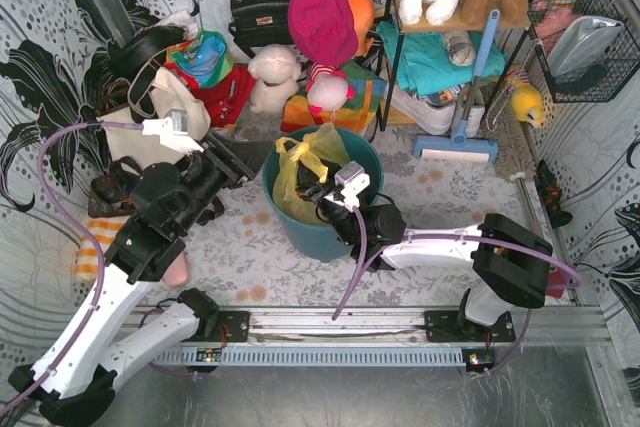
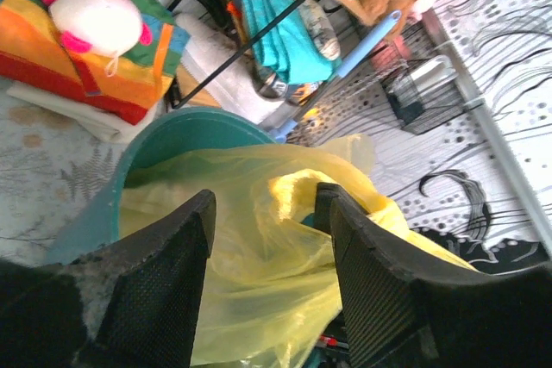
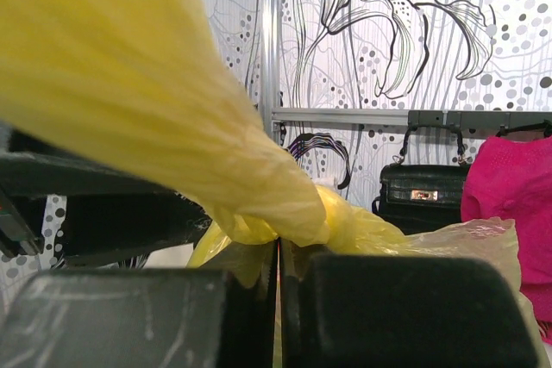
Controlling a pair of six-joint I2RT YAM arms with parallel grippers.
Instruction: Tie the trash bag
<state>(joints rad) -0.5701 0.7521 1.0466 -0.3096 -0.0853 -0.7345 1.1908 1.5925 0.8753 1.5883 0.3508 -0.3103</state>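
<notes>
**Item:** thin, translucent yellow-green plastic trash bag point(image 1: 298, 162).

**Location:** it sits inside the round teal plastic bin point(image 1: 372, 169) at mid-table, mostly against the bin's left side.

**State:** the film is slack and heavily wrinkled, and light passes through it. The upper part is drawn up out of the bin's mouth. Loose crumpled flaps stand above the far-left rim.

**Pose:** one portion is gathered into a tight twisted rope that widens away from its narrow end. That narrow end is pinched between the closed fingertips of the right gripper point(image 3: 278, 256). Past the pinch, a looser fold spreads to the right.

Trash bag point(image 3: 129, 75) blurred — bin point(image 1: 305, 235) interior hidden.
</notes>
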